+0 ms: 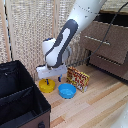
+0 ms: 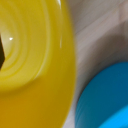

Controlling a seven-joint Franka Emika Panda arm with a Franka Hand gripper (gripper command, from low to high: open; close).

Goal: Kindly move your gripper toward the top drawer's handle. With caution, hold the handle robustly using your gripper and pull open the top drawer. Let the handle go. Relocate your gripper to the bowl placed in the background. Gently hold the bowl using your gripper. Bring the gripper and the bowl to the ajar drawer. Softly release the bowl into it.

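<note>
The yellow bowl (image 1: 47, 87) sits on the light wood floor, in front of the reed screen. My gripper (image 1: 48, 80) hangs straight down onto it, its fingers reaching the bowl's rim. The jaws are open. In the wrist view the yellow bowl (image 2: 35, 60) fills most of the picture, blurred and very close. The top drawer (image 1: 114, 36) of the dresser is at the exterior view's right and stands out from the dresser. Its silver handle (image 1: 99, 40) runs across the front.
A blue bowl (image 1: 67, 90) lies just beside the yellow one and also shows in the wrist view (image 2: 107, 97). A red and yellow box (image 1: 78, 78) stands behind it. A large black case (image 1: 20, 97) stands at the exterior view's left. A lower drawer front (image 1: 111, 62) sits under the top drawer.
</note>
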